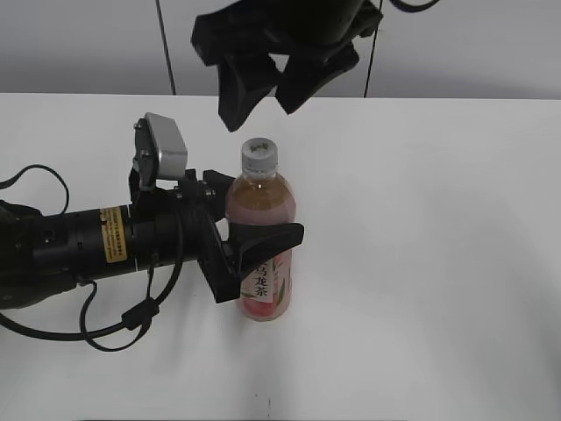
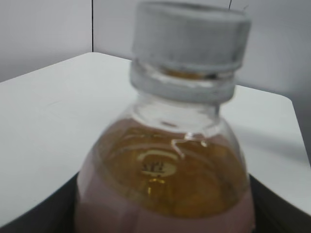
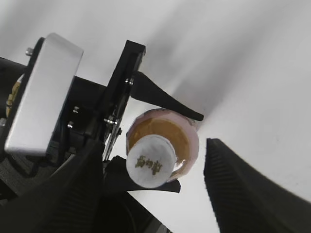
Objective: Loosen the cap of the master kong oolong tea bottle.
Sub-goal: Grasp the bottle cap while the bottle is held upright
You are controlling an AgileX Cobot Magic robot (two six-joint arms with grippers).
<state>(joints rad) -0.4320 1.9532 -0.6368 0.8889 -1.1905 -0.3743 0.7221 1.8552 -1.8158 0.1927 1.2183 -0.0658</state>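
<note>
The master kong oolong tea bottle stands upright on the white table, filled with amber-pink tea, its label with black characters facing front. Its white cap sits on the neck. My left gripper comes in from the left and is shut on the bottle's body below the shoulder. In the left wrist view the bottle and the cap fill the frame. My right gripper hangs open above the cap without touching it. In the right wrist view the cap lies between its open fingers.
The white table reaches a grey wall at the back. The left arm with its silver camera block lies across the table's left side, with black cables beside it.
</note>
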